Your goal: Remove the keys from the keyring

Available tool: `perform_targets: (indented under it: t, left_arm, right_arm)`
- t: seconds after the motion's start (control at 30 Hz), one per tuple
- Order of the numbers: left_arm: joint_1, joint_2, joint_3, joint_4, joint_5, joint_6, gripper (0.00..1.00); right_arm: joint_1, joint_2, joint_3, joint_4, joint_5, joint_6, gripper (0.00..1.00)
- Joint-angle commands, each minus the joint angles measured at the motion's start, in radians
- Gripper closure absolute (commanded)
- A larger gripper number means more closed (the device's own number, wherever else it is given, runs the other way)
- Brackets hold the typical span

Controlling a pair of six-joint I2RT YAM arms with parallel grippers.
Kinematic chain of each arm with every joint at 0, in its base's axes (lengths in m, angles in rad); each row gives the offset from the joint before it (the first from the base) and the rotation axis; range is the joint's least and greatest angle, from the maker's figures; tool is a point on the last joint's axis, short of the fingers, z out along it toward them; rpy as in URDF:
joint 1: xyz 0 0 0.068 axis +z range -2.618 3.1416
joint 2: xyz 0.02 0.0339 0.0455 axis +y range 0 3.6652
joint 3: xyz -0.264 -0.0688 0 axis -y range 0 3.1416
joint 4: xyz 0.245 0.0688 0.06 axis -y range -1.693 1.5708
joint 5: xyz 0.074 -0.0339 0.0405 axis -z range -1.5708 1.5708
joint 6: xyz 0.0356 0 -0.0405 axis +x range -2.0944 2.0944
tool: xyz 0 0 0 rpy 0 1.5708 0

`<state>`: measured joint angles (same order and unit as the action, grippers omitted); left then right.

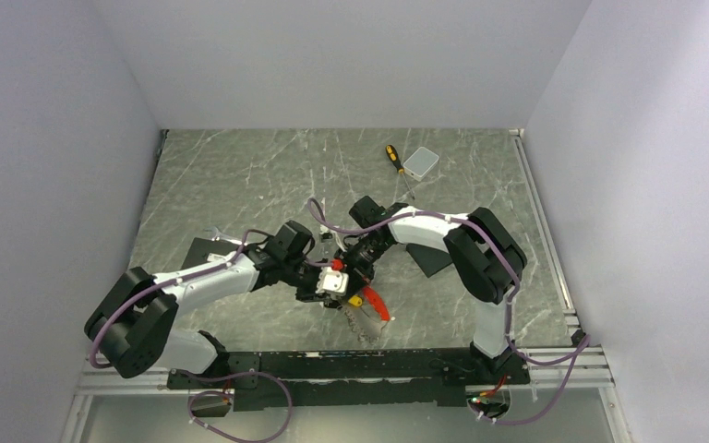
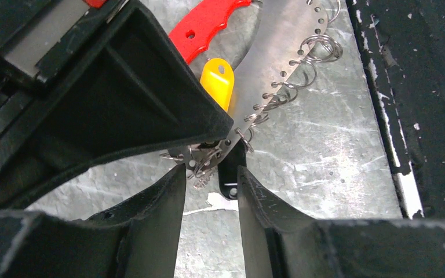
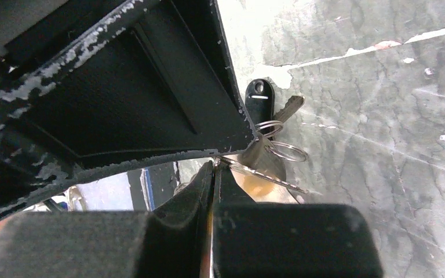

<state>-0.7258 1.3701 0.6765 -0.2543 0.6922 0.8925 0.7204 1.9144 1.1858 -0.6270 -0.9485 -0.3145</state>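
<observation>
Both grippers meet at the keys point(image 3: 263, 156)
The keyring point(image 1: 376, 303) runs 11 to 5 o'clock; left gripper point(image 2: 211, 185) jaws half apart, gripping nothing; right gripper point(image 3: 213, 174) jaws pressed shut, hold unclear.

The right gripper point(image 3: 214, 169) has its 2 jaws pressed flat together. Just beyond their tips lie the keys point(image 3: 259, 98), 1 black-headed and 1 silvery, with 2 thin loops of the keyring point(image 3: 288, 152) beside them. A thin silvery edge point(image 3: 266, 178) meets the tips and runs right. Above-left of the jaws looms a scuffed black body point(image 3: 121, 98), over the marbled table point(image 3: 382, 116).
</observation>
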Motion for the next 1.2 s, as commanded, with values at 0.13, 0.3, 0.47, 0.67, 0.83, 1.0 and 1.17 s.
perform_targets:
  t: [0.13,0.3,0.47,0.67,0.83,1.0,1.17]
  left_arm:
    - [-0.024,0.016,0.032,0.029,0.020,0.074,0.65]
    - [-0.031,0.011,0.027,-0.005,0.019,0.094,0.88]
    - [-0.031,-0.008,0.009,0.022,-0.023,0.000,1.00]
    - [0.020,-0.046,-0.001,0.152,-0.041,-0.301,1.00]
    - [0.034,-0.088,-0.013,0.242,-0.001,-0.478,1.00]
    - [0.034,-0.093,-0.032,0.286,-0.019,-0.538,1.00]
    - [0.035,-0.115,-0.063,0.214,-0.016,-0.423,1.00]
  right_arm:
    - [0.007,-0.047,-0.004,0.001,-0.044,-0.042,1.00]
    - [0.005,-0.049,-0.003,-0.003,-0.047,-0.043,1.00]
    - [0.002,-0.051,-0.005,-0.018,-0.042,-0.052,1.00]
    - [-0.012,-0.004,-0.006,-0.046,-0.005,-0.045,1.00]
    - [-0.017,0.055,0.009,-0.047,0.004,-0.017,1.00]
    - [-0.025,0.088,0.037,-0.046,-0.004,0.005,1.00]
    - [-0.028,0.088,0.032,-0.040,-0.008,0.007,1.00]
